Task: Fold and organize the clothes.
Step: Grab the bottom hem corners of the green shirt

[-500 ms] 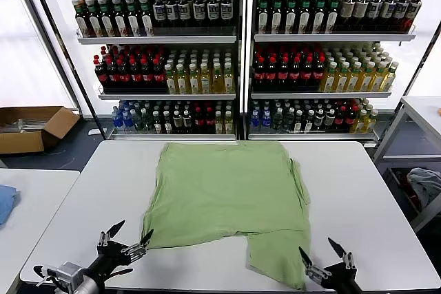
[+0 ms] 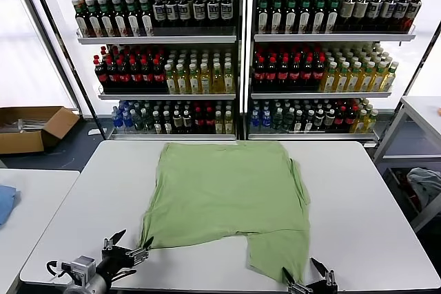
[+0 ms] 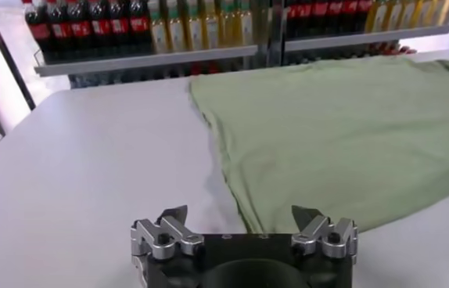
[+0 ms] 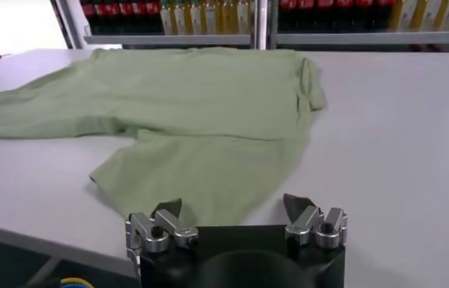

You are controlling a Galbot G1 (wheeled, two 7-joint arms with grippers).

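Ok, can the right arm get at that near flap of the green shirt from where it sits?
Probably yes. The right gripper sits open at the table's near edge, right at the shirt's hanging flap, with cloth between its fingers. The left gripper, also open, waits by the other corner.

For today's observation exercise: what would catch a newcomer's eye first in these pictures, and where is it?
First, the light green shirt spread across the middle of the white table, one flap hanging toward the near edge. Behind it, shelves packed with rows of bottles fill the background. At the near edge, the left gripper and right gripper sit open, one at each lower corner of the shirt, holding nothing.
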